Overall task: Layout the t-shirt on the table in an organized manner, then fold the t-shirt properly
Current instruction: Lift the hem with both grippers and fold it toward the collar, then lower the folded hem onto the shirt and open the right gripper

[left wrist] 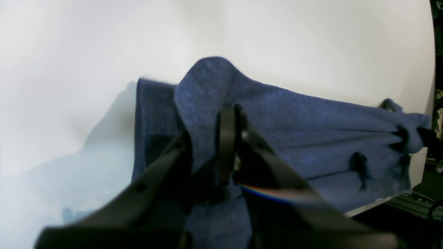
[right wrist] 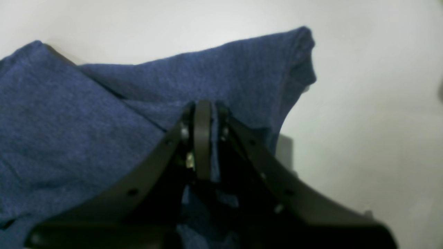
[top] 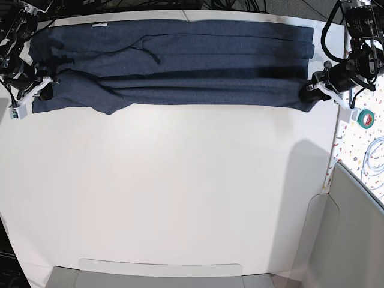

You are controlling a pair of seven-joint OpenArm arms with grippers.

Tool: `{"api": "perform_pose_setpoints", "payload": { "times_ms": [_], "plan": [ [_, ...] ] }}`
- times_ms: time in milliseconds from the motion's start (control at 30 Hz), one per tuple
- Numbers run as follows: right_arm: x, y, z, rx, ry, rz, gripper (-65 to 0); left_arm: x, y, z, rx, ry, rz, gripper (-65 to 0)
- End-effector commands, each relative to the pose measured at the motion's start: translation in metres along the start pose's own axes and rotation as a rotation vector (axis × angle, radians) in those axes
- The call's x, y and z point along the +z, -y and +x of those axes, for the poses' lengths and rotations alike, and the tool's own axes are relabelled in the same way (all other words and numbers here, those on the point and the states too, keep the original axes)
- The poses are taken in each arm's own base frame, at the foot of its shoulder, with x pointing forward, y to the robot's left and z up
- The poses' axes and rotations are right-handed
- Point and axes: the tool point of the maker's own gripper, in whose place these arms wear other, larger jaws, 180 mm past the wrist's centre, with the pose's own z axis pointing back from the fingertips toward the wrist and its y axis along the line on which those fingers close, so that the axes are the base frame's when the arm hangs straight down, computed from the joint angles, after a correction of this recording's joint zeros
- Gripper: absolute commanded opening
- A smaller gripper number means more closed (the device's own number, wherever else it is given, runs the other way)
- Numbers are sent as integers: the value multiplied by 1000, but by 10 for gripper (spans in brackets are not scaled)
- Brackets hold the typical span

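Observation:
The dark navy t-shirt [top: 180,60] is pulled into a long wrinkled band along the far edge of the white table [top: 180,192]. No lettering shows. In the base view my left gripper [top: 312,90] is shut on the band's right end and my right gripper [top: 45,90] is shut on its left end. In the left wrist view the fingers of the left gripper [left wrist: 230,110] pinch a raised fold of the t-shirt [left wrist: 294,117]. The right wrist view shows the right gripper [right wrist: 204,103] clamped on the t-shirt [right wrist: 69,121], with a hemmed corner sticking up beyond it.
A green tape roll [top: 364,118] and a coiled white cable [top: 375,156] lie on the speckled strip [top: 351,150] to the table's right. A pale panel [top: 354,228] stands at the right front. A shallow tray [top: 162,273] runs along the near edge.

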Motion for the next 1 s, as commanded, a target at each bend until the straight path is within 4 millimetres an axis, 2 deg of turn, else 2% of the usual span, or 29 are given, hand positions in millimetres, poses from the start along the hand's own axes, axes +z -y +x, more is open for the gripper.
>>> {"api": "perform_pose_setpoints", "payload": {
  "times_ms": [0, 67, 133, 200, 300, 367, 533, 600, 700, 767, 967],
  "plan": [
    [7, 7, 11, 25, 28, -23, -650, 5, 1, 11, -23, 26, 6, -611],
    [8, 8, 10, 29, 25, -27, -637, 5, -1, 4, 3, -14, 17, -543],
    [8, 8, 11, 32, 25, -28, -571, 5, -4, 0, 47, -41, 31, -478],
    [10, 9, 12, 31, 30, -30, -498, 6, -6, 0, 79, -44, 43, -442],
    [15, 7, 19, 51, 54, -38, -410, 7, -7, 1, 96, -41, 48, -439],
    [24, 2, 30, 93, 86, -50, -382, 7, -7, 1, 96, -39, 48, -439],
    [57, -24, 69, 230, 218, -84, -378, 6, -5, 0, 96, -43, 44, -439],
    [64, -41, 79, 254, 270, -59, -378, 6, -5, 0, 96, -43, 44, -439],
    [59, -56, 83, 235, 296, 9, -378, 6, -6, 1, 96, -38, 46, -439],
    [44, -67, 76, 225, 256, 59, -378, 7, -7, 2, 98, -35, 48, -439],
    [11, -60, 46, 133, 119, 114, -378, 6, -6, 1, 97, -39, 46, -439]
  ]
}}
